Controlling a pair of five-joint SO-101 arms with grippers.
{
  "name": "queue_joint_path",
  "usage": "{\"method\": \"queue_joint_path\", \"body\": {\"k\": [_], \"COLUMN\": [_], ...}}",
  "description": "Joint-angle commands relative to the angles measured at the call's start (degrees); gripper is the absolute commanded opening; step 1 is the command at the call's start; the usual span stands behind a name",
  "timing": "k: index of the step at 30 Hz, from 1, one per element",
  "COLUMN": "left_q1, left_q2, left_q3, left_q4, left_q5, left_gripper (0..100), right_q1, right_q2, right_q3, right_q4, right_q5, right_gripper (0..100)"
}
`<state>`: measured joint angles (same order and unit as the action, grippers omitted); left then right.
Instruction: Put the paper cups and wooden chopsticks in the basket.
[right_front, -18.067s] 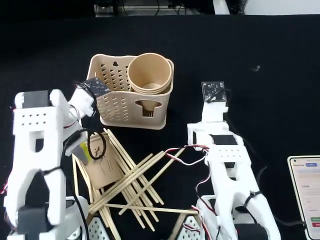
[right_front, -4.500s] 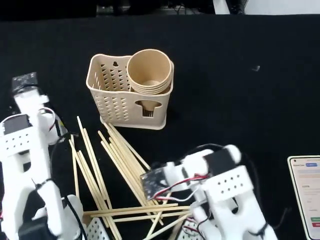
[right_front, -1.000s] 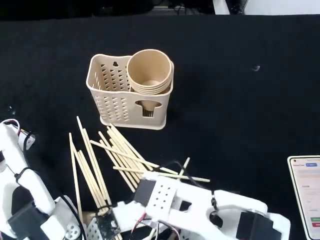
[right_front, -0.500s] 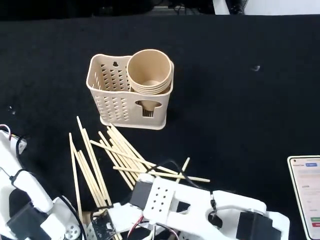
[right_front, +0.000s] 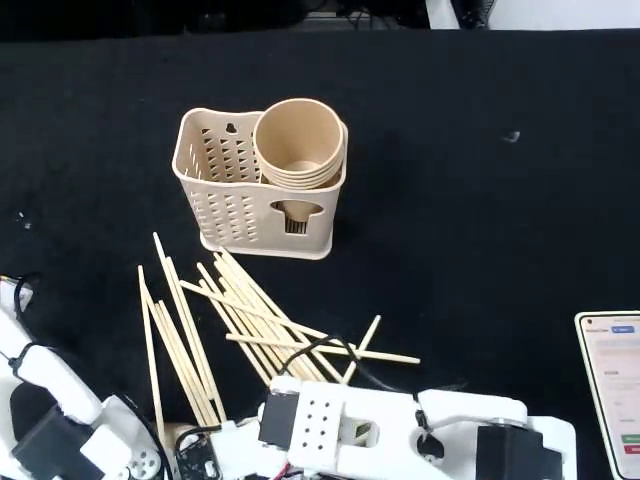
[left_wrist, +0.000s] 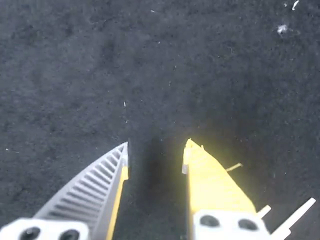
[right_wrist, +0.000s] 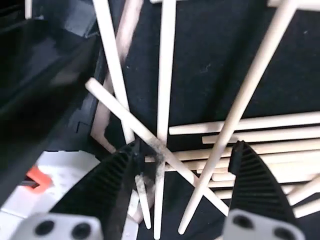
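A beige perforated basket (right_front: 232, 190) stands on the black cloth, with a stack of paper cups (right_front: 299, 141) nested in its right half. Several wooden chopsticks (right_front: 235, 320) lie scattered in front of it. My right arm (right_front: 400, 435) lies low along the front edge, over the near ends of the sticks. In the right wrist view my right gripper (right_wrist: 185, 155) is open just above crossed chopsticks (right_wrist: 165, 90), which run between its black fingers (right_wrist: 122, 167). My left gripper (left_wrist: 155, 156) is open over bare black cloth, holding nothing; its arm (right_front: 45, 420) sits at the front left corner.
A phone (right_front: 610, 380) lies at the right edge of the table. White and black arm base parts (right_wrist: 55, 165) lie close beside the chopsticks near the right gripper. The cloth behind and to the right of the basket is open.
Over the last second both arms have barely moved. The chopsticks and basket stay put.
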<state>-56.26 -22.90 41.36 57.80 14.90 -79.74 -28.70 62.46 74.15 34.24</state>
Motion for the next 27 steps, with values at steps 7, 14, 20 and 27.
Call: {"method": "queue_joint_path", "body": {"k": [7,14,20,27], "left_q1": [-0.6,-0.6,-0.6,-0.5], "left_q2": [-0.4,-0.4,-0.4,-0.4], "left_q3": [-3.6,-3.3,-3.1,-3.1], "left_q4": [-0.6,-0.6,-0.6,-0.5], "left_q5": [0.5,0.5,0.5,0.5], "left_gripper": [18,18,18,18], "right_q1": [-0.5,-0.4,7.5,22.3], "right_q2": [-1.4,-1.5,-1.5,-1.8], "right_q3": [4.4,6.1,6.5,3.1], "right_q4": [-6.7,-9.6,-13.0,-13.3], "right_q5": [-0.4,-0.5,1.8,6.9], "right_gripper": [28.5,28.3,17.9,1.5]}}
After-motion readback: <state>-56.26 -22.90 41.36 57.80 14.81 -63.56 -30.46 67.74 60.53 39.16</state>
